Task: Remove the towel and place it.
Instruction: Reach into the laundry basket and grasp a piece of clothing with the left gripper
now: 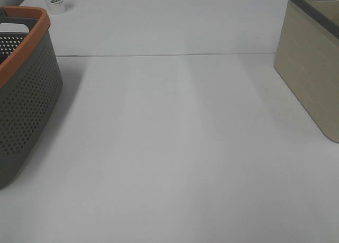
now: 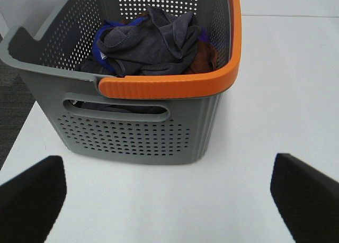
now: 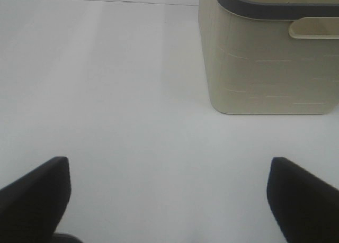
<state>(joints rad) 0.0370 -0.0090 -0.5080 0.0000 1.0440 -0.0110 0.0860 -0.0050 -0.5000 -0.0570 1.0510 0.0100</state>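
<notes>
The towel [image 2: 153, 42] is a dark charcoal-grey cloth lying crumpled on top of blue and brown clothes inside the grey perforated basket with an orange rim [image 2: 169, 87], which stands at the left edge of the high view [image 1: 24, 95]. My left gripper [image 2: 168, 166] is open and empty, hanging over the table just in front of that basket. My right gripper [image 3: 169, 163] is open and empty over bare table, short of the beige basket [image 3: 270, 57]. Neither gripper shows in the high view.
The beige basket with a dark rim [image 1: 312, 68] stands at the right edge of the white table [image 1: 175, 147]. A small white cup [image 1: 55, 0] stands at the back left. A seam runs across the table behind the baskets.
</notes>
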